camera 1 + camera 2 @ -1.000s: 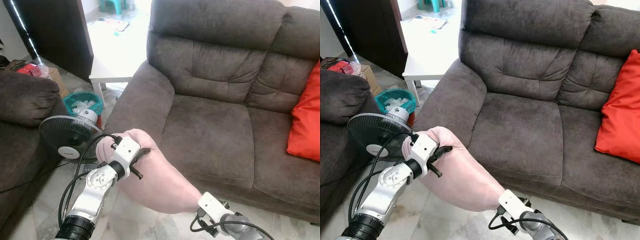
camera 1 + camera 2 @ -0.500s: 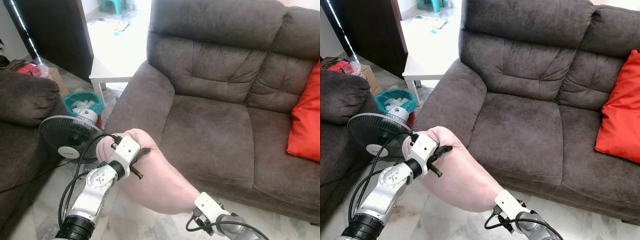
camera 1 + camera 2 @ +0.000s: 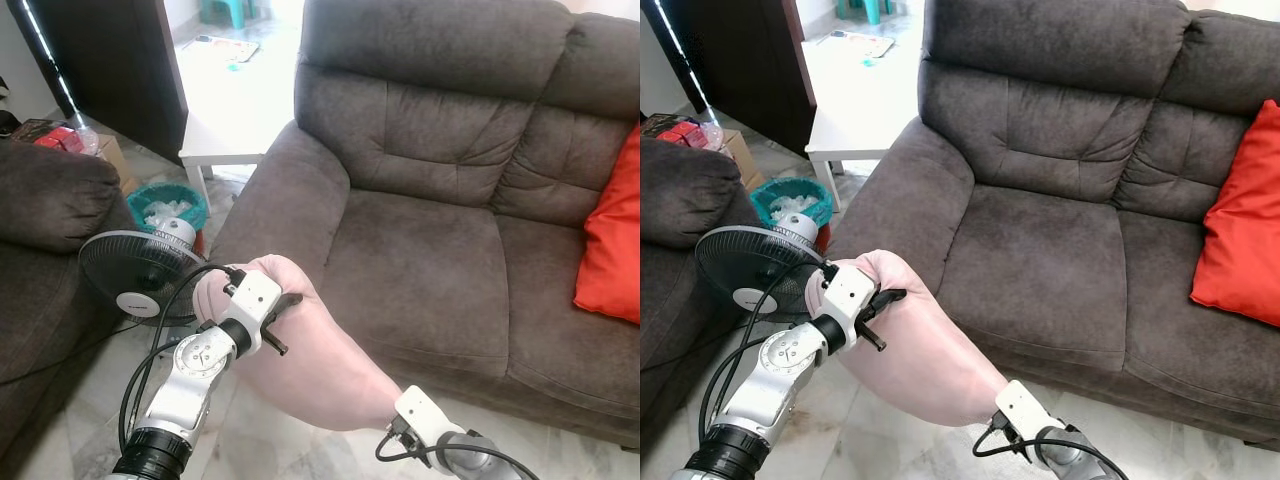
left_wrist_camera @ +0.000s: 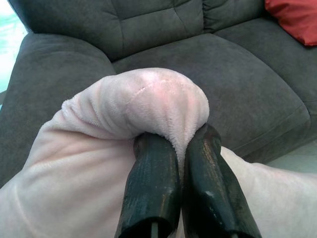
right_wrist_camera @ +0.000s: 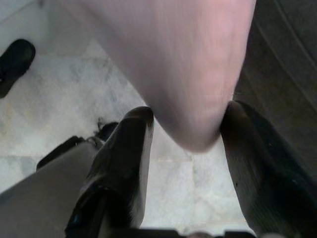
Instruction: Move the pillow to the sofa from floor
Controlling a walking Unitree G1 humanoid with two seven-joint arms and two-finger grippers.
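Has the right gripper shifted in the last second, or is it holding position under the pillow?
Barely. The right gripper dipped toward the left about half a second ago, then came back, judged against the sofa's front edge. It sits at the pink pillow's lower corner.

Both eye views looked down at the sofa (image 3: 430,200); wrist views sat close behind each gripper, sharing the pillow (image 4: 124,124).

The left arm (image 3: 190,375) is silver with a white wrist block, looping black cables and a black ribbed cuff; the fingers (image 4: 151,186) are ridged, glossy black.
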